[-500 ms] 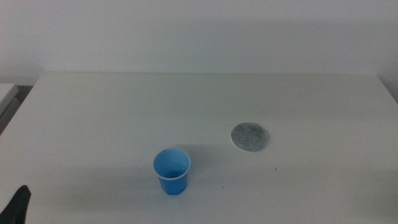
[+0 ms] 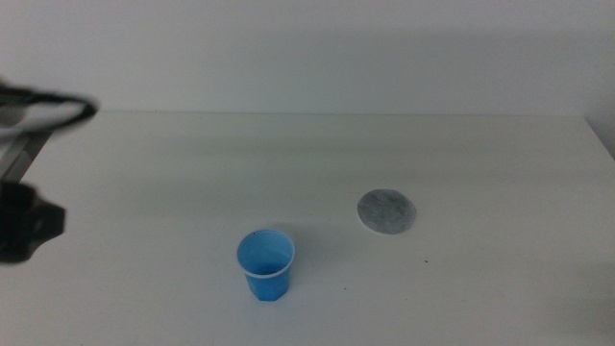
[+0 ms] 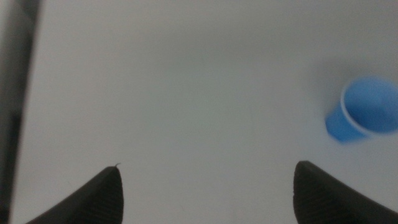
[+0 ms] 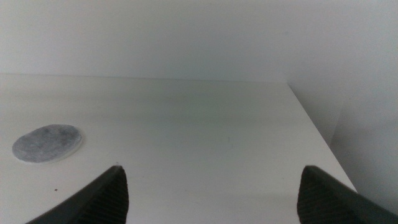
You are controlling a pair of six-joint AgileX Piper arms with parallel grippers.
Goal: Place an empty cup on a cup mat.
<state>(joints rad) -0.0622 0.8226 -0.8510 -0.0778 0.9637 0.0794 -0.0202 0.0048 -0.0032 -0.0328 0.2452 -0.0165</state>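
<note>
The blue cup [image 2: 265,266] stands upright and empty on the white table, toward the front and left of centre. The grey round cup mat [image 2: 387,211] lies flat to its right and a bit farther back, apart from it. My left gripper [image 3: 208,193] is open, with nothing between its jaws; its wrist view has the cup [image 3: 367,109] off to one side and blurred. In the middle view the left arm [image 2: 24,226] is a dark blur at the left edge, well left of the cup. My right gripper [image 4: 211,193] is open and empty, with the mat [image 4: 48,143] ahead of it; it is outside the middle view.
The white table [image 2: 173,183] runs back to a plain wall. Its right edge [image 4: 314,134] shows in the right wrist view, and a dark strip [image 3: 15,93] borders it in the left wrist view. A dark cable [image 2: 53,104] loops at the upper left.
The left arm has come up from the bottom left corner into the left side of the middle view, blurred by motion. Cup and mat have not moved.
</note>
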